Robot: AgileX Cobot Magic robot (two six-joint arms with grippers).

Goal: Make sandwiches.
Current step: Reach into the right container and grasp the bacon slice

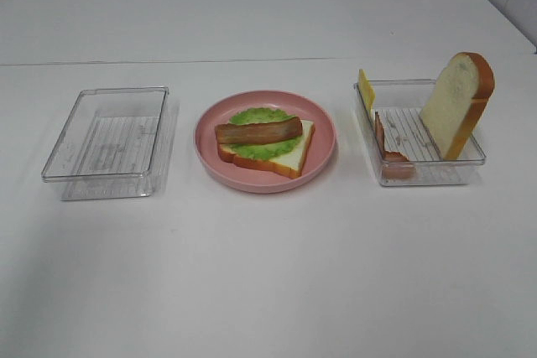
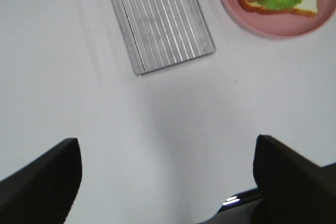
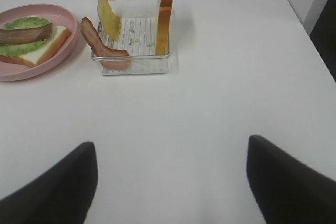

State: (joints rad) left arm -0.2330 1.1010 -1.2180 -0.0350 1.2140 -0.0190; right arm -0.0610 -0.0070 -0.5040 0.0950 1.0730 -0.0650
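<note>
**Item 1, sandwich stack** (image 1: 264, 142): unfinished, lying flat on the pink plate (image 1: 325, 136) at the middle of the desk (image 1: 268, 291). Layers from below are the base bread slice (image 1: 289, 159), lettuce (image 1: 256, 115) and top bacon strip (image 1: 258, 132). The strip's long axis runs side to side across the exterior high view, slightly tilted.

**Item 2, right tray** (image 1: 428, 175): near the plate, on the right arm's side.
- Upright bread slice (image 1: 453, 102): leans at the far right corner, long axis near vertical, broad face turned toward the plate.
- Cheese slice (image 1: 366, 90): stands on edge at the far corner nearest the plate.
- Spare bacon strip (image 1: 388, 153): draped along the plate-side wall, long axis running near to far.

**Item 3, left tray** (image 1: 109, 144): on the plate's other side, nothing in it.

**Item 4, left gripper** (image 2: 167, 145): jaws wide and holding nothing, over bare desk. The left tray and plate lie beyond.

**Item 5, right gripper** (image 3: 170, 145): jaws wide and holding nothing. The right tray lies ahead, well apart.

**Assessment:** every remaining layer sits in the right tray, so the right arm is the nearer one. In the right wrist view the upright slice shows edge-on, so the jaws would likely close across its thickness.
</note>
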